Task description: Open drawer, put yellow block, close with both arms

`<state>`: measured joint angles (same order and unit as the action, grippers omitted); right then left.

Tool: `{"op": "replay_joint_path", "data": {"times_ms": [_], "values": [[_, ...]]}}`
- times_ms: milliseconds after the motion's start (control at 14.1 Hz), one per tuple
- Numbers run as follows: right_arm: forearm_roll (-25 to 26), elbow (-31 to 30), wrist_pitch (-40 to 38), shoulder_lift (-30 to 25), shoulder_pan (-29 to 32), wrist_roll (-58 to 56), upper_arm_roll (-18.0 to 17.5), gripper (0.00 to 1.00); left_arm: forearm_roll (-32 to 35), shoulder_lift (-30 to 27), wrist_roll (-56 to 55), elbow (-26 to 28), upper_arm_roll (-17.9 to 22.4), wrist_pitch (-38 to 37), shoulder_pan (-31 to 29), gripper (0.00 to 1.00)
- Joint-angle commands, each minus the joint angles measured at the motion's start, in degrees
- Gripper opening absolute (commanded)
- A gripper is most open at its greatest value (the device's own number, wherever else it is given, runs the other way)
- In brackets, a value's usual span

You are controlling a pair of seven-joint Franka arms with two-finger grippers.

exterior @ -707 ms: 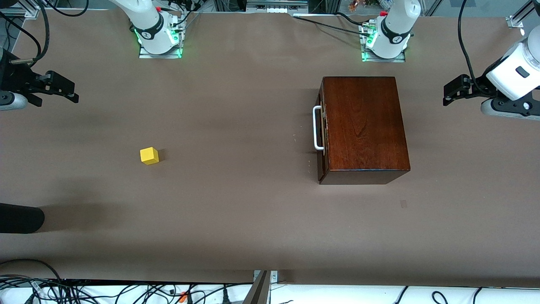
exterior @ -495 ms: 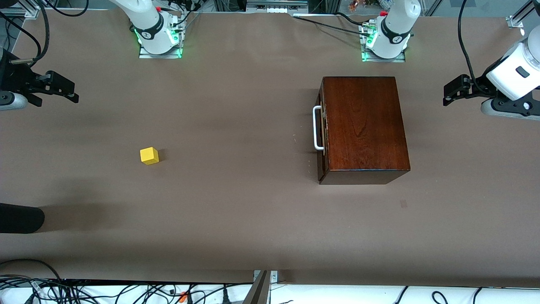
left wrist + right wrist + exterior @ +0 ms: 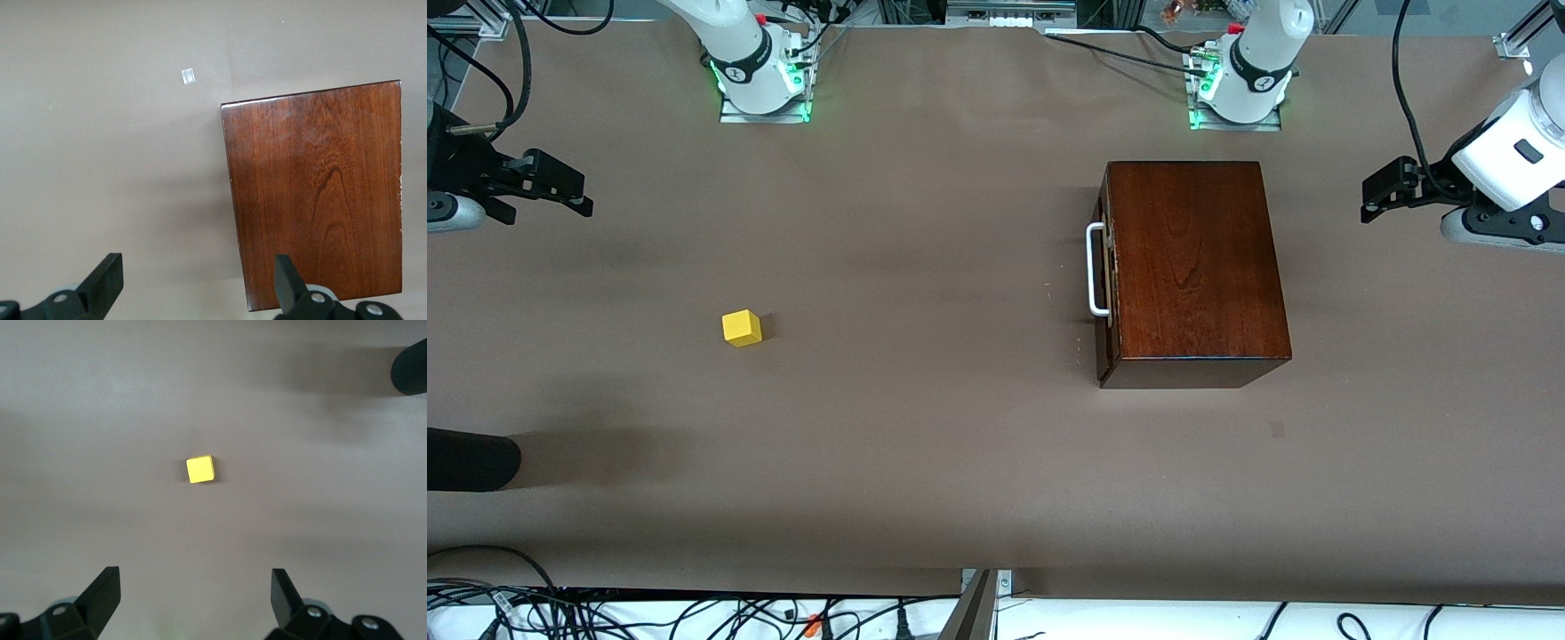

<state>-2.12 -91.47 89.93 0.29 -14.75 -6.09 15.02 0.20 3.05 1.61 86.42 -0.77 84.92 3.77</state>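
The drawer [image 3: 1104, 276] is seen shut in the dark wooden box [image 3: 1193, 267], toward the left arm's end of the tabletop [image 3: 925, 444]. The yellow block [image 3: 742, 327] is set well apart, toward the right arm's end. The left gripper [image 3: 195, 283] and right gripper [image 3: 193, 597] are held high over the tabletop, jaws spread wide, nothing gripped.

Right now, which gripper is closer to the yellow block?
Right. The right gripper hangs at its own end of the table, where the yellow block lies; the left gripper hangs past the wooden box.
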Motion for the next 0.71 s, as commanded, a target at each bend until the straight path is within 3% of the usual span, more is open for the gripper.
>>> {"op": "replay_joint_path", "data": {"times_ms": [0,283,495,636], "values": [[-1.04,1.38,-1.16,0.50,0.33,0.11,0.10,1.00,-0.90,-0.41,0.41,0.41,0.06,0.43,0.18,1.00],[-1.04,1.38,-1.16,0.50,0.33,0.11,0.10,1.00,-2.57,-0.15,0.23,-0.72,-0.37,0.43,1.41,1.00],[-1.04,1.38,-1.16,0.50,0.33,0.11,0.10,1.00,-2.83,0.46,-3.09,-2.13,-5.80,0.51,2.56,1.00],[-1.04,1.38,-1.16,0.50,0.33,0.11,0.10,1.00,-2.75,1.95,-12.99,-2.31,-11.51,0.78,2.56,1.00]]}}
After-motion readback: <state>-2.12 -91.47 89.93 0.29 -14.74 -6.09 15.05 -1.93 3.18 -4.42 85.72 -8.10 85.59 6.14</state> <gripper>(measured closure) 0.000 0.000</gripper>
